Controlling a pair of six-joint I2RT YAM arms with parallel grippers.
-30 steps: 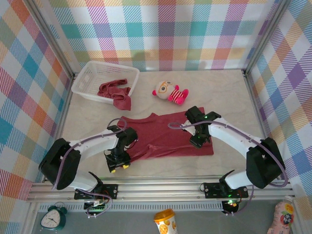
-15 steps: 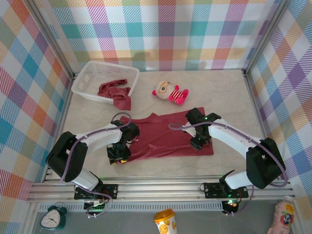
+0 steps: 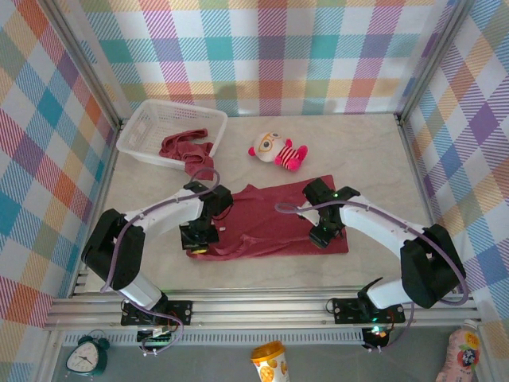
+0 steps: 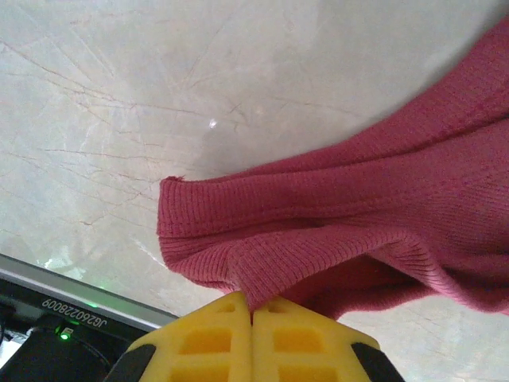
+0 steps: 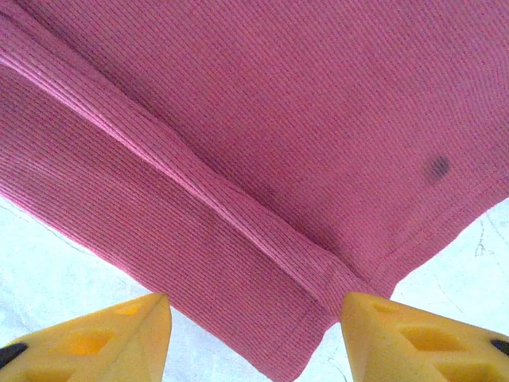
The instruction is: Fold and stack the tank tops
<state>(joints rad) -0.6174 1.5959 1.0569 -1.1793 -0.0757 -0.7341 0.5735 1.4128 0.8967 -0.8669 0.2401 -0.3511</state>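
A white lattice basket [image 3: 143, 131] at the table's [image 3: 374, 159] far left corner holds a crumpled tank top [image 3: 187, 151], maroon and soft. The left gripper [image 4: 253, 314], arm bent low, pinches a bunched corner of the ribbed tank top [image 3: 266, 223], which lies mid-table near the front edge. The right gripper [image 5: 254, 309] hovers with jaws spread over its hem. A striped plush doll [image 3: 278, 151] lies beyond.

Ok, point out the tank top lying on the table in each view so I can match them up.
Top external: tank top at the centre of the picture, below the doll.
Left wrist: right and lower part, a fold pinched in the shut left fingers.
Right wrist: across the top and middle, above the open right fingers.
Shared landmark: the pale marbled table beside its edge.
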